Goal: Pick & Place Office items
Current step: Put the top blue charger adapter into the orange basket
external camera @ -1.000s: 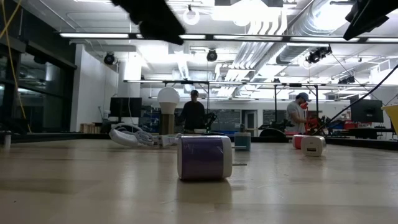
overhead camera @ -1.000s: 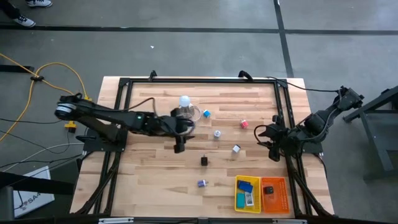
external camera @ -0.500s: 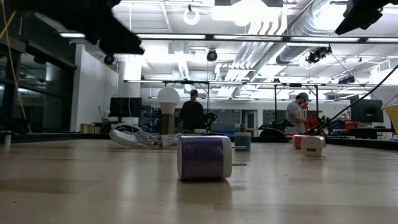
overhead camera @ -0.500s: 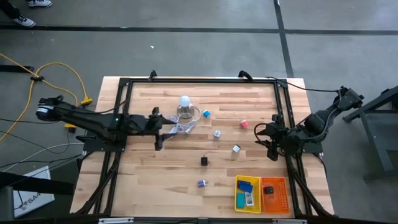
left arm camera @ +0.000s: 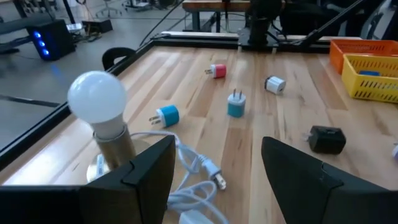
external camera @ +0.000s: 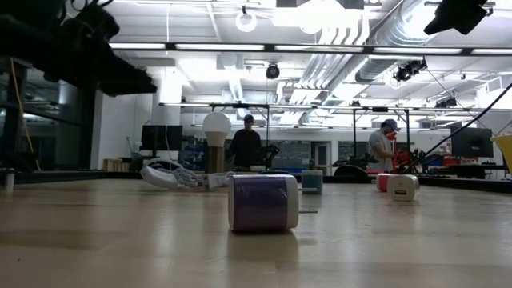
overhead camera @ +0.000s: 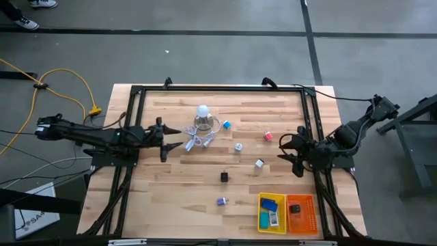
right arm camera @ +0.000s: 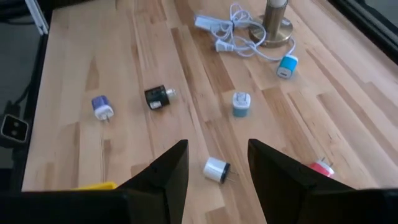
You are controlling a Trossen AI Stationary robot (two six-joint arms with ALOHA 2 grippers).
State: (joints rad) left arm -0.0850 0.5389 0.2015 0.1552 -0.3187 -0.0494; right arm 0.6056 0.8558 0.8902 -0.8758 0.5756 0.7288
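The left pincer point(overhead camera: 164, 139) hovers spread and empty near the worktop's point(overhead camera: 171, 198) left edge, beside the lamp point(overhead camera: 202, 119). The right pincer point(overhead camera: 290, 152), part spread and empty, waits at the right edge near a white plug point(overhead camera: 259, 163).

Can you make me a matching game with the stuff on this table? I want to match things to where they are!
Things: 1 lamp; 2 blue block; 3 pink plug; 4 black plug.
Places: A in the yellow tray; B beside the left tool; C of these four, nearest the right tool; D on bare wood mid-table.
Pairs: 1-B, 2-A, 3-C, 4-D.
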